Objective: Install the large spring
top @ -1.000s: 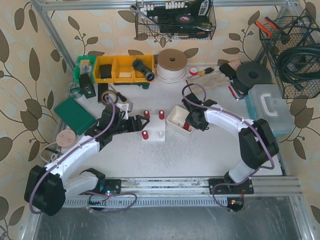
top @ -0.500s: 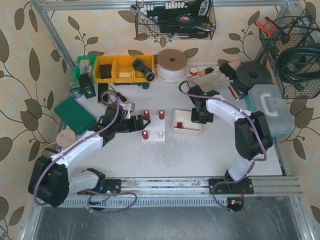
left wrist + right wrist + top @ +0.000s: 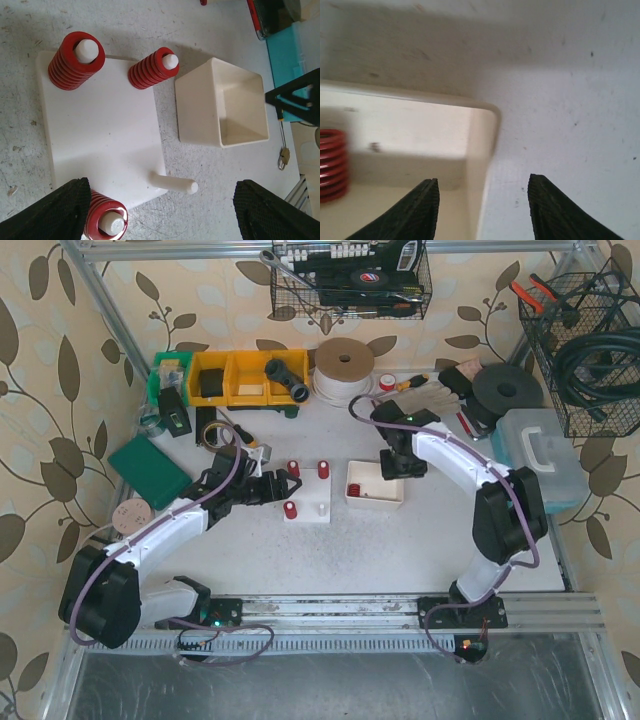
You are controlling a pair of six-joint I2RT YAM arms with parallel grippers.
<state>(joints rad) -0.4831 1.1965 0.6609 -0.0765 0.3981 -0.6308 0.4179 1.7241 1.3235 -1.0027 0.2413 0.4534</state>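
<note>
White plastic peg plate (image 3: 100, 135) sits mid-table, its near right peg (image 3: 175, 184) bare, three red coil springs (image 3: 76, 60) seated on the others. The left gripper (image 3: 266, 488) hovers at its left edge, fingers spread, empty. Just right, a shallow white box (image 3: 376, 503) holds the large red spring (image 3: 330, 165) at its left end. Farther back, the right gripper (image 3: 482, 200) straddles the box's far right corner, parted, holding nothing. The spring looks light, stiff and roll-prone; pinching across its coils mid-length seems best.

- Beige wallpaper (image 3: 60, 390) with a brown leaf pattern covers the back and side walls;
- pale, scuffed table (image 3: 400, 550), evenly lit;
- aluminium rail (image 3: 340, 607) along its near edge;
- wire baskets (image 3: 300, 302) hang above
</note>
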